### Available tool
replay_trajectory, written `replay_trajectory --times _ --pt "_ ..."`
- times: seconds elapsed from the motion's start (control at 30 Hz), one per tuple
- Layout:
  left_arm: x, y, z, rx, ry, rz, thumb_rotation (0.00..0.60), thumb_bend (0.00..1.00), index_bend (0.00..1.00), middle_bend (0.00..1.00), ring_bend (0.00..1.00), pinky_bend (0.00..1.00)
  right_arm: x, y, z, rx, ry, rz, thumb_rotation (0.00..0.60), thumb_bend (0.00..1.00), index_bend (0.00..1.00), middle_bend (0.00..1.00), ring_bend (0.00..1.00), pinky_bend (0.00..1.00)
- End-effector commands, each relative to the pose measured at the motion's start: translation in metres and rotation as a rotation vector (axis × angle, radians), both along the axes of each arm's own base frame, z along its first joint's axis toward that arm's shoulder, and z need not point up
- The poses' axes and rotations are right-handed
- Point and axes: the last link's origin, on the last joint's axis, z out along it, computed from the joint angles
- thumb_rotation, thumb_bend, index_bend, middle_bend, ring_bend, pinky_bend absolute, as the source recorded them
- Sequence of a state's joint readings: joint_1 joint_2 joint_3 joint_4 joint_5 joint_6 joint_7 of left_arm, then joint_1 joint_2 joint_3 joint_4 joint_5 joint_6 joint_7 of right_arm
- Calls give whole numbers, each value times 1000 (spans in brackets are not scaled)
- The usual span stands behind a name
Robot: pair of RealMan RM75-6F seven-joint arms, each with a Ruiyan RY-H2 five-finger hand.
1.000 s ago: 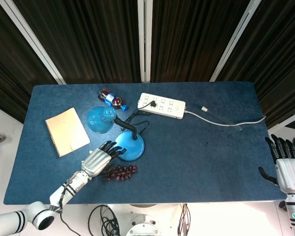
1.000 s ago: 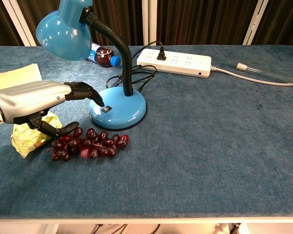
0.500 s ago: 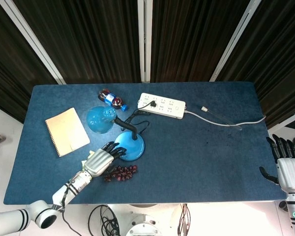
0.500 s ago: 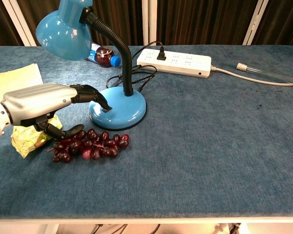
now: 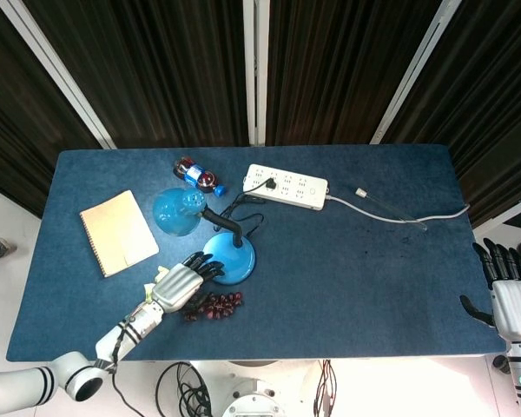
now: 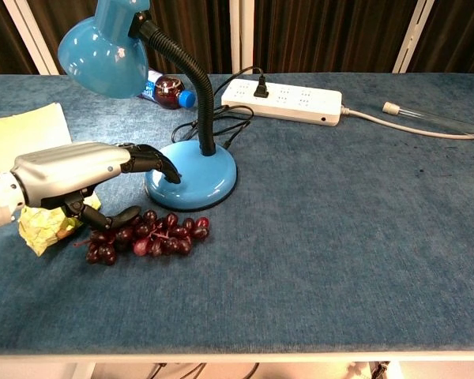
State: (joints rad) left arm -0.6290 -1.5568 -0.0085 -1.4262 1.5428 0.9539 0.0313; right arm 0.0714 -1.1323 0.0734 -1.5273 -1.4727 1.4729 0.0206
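A blue desk lamp stands at the left middle of the table, with a round base (image 5: pixel 230 258) (image 6: pixel 197 178) and its shade (image 5: pixel 175 211) (image 6: pixel 104 51) on a black gooseneck. My left hand (image 5: pixel 181 282) (image 6: pixel 79 174) reaches over the base's front left, fingers stretched out, their dark fingertips (image 6: pixel 167 169) lying on the base where its switch sits. Its thumb lies against a bunch of dark red grapes (image 5: pixel 215 305) (image 6: pixel 146 235) just in front of the lamp. It holds nothing. My right hand (image 5: pixel 511 300) hangs beyond the table's front right corner, fingers spread and empty.
A crumpled yellow wad (image 6: pixel 43 225) lies under my left hand. A tan notebook (image 5: pixel 118 232) lies to the left. A small bottle (image 5: pixel 198 175) and a white power strip (image 5: pixel 286 186) with the lamp's plug sit at the back. A clear tube (image 5: pixel 391 208) lies at the right.
My left hand has slid forward and rightward; its fingertips now cover the lamp base's switch and the thumb has come against the grapes. The right hand has dropped slightly.
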Motion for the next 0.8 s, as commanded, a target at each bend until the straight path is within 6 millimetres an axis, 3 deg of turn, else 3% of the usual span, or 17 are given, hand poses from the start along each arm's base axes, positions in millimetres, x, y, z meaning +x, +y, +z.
replay_trajectory --times 0.03,0.5,0.63,0.8 --pt "0 1 -1 -2 0 2 600 512 201 122 0 65 0 0 0 0 0 0 600 176 0 0 0 0" --pt "5 6 4 26 -13 -22 600 511 200 115 0 64 0 0 1 -8 2 -4 600 176 0 0 0 0" --pt "1 6 22 79 -22 -22 600 483 125 94 0 64 0 0 2 -12 -3 -2 600 176 0 0 0 0" --pt "-25 -8 59 161 -14 53 600 406 64 91 0 70 -1 0 2 -10 -9 0 600 176 0 0 0 0"
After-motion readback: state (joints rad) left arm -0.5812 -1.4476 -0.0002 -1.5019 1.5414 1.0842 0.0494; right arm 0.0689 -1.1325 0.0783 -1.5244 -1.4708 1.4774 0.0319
